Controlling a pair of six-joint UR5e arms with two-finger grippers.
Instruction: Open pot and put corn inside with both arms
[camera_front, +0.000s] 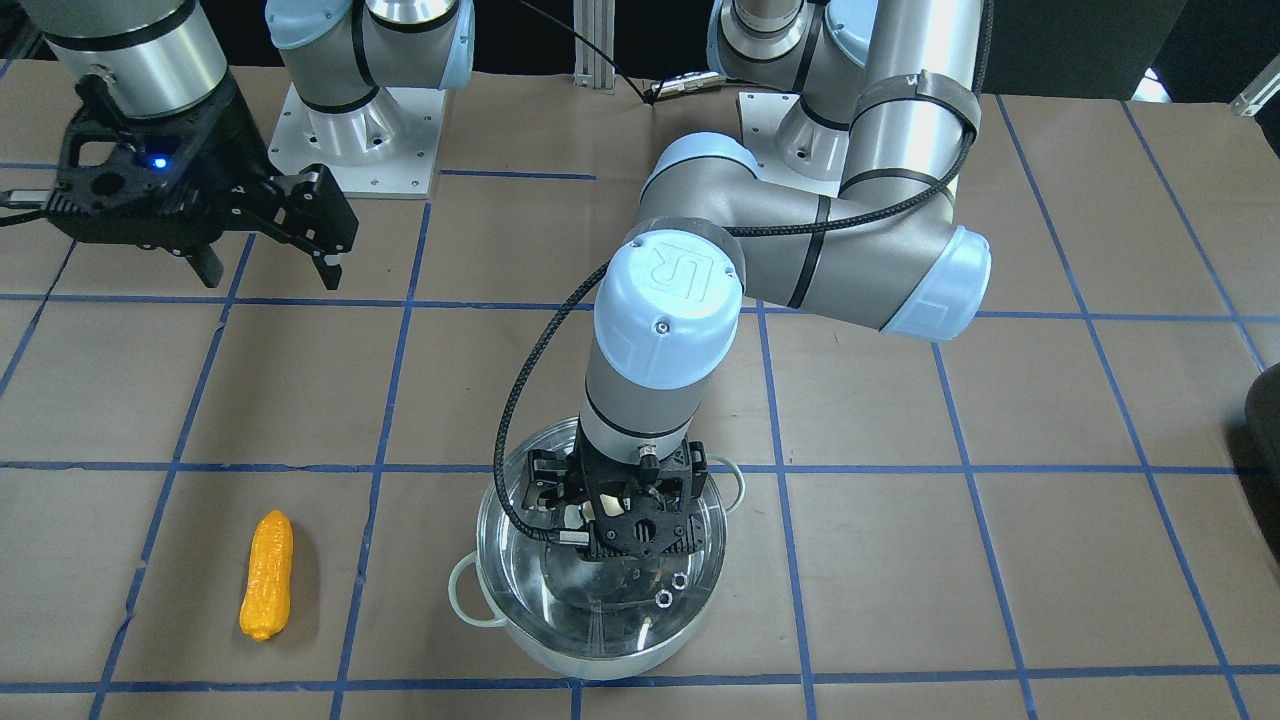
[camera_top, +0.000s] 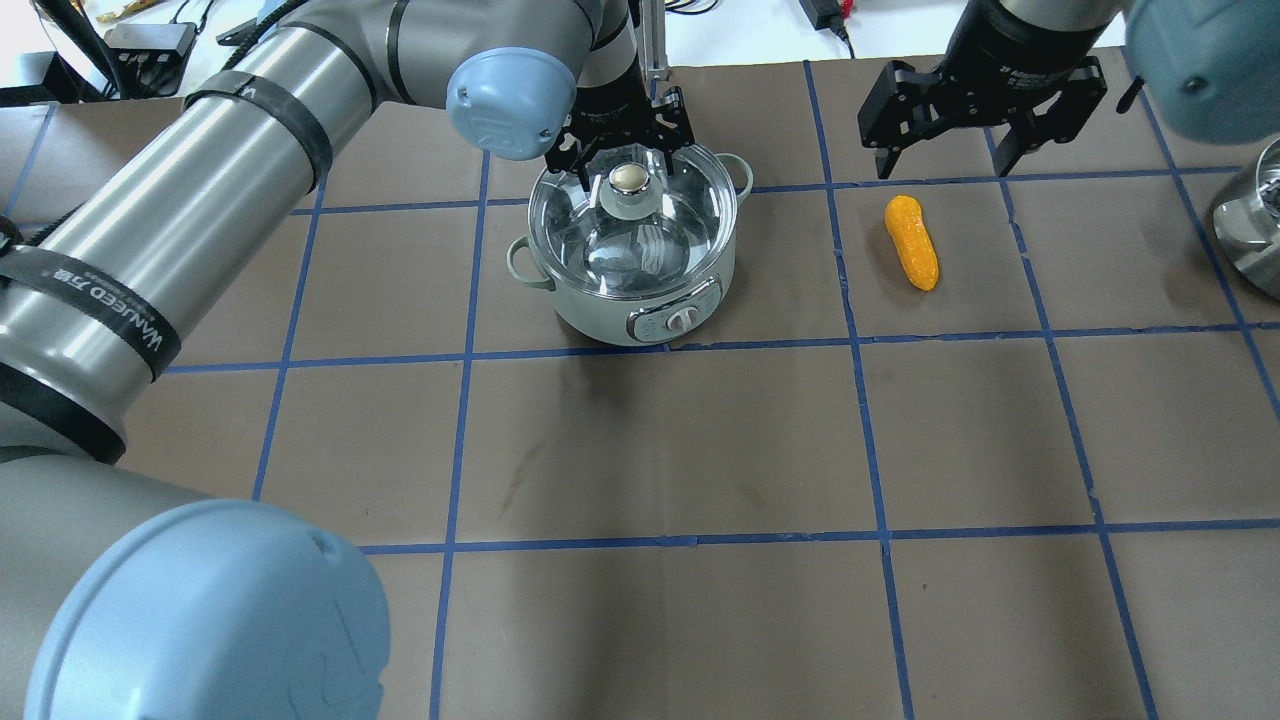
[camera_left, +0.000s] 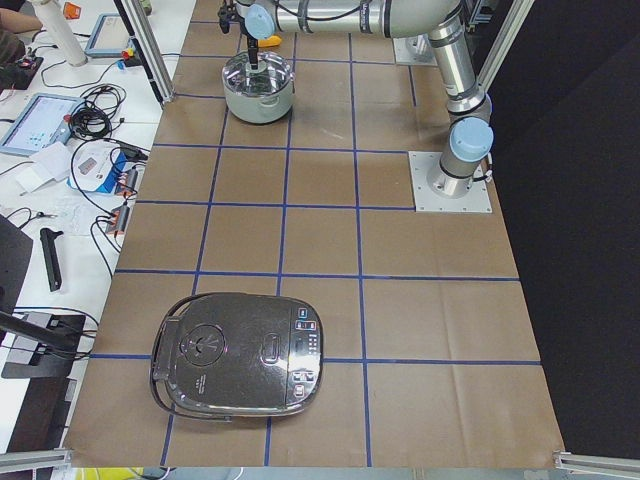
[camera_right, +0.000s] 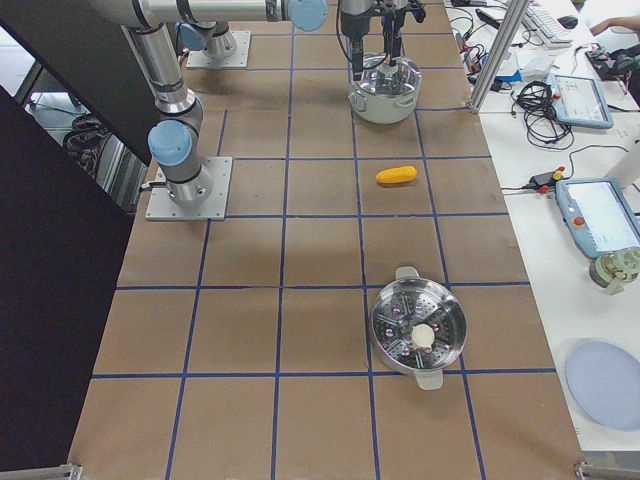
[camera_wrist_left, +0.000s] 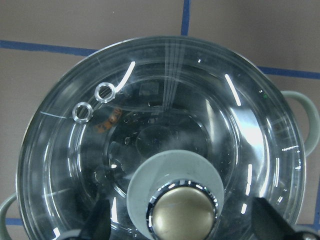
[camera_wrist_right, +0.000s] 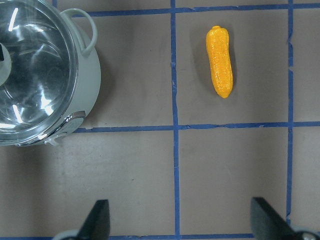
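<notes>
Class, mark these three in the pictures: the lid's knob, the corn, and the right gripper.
lid's knob (camera_top: 628, 178): overhead view, top of the round metal cap.
corn (camera_top: 912, 242): overhead view, middle of the cob.
right gripper (camera_top: 945, 165): overhead view, midway between its open fingertips.

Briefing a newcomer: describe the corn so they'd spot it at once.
On the brown table with its blue tape grid, find the glass-lidded steel pot. The corn lies flat one square to the robot's right of it. It is the only orange-yellow, ribbed thing there.

You've got two arms (camera_top: 200, 170) (camera_top: 1030, 45), one pot (camera_top: 600, 310), one lid (camera_top: 650, 245), one corn (camera_top: 912, 242), one rice cooker (camera_left: 240, 355), one steamer pan (camera_right: 395, 310).
</notes>
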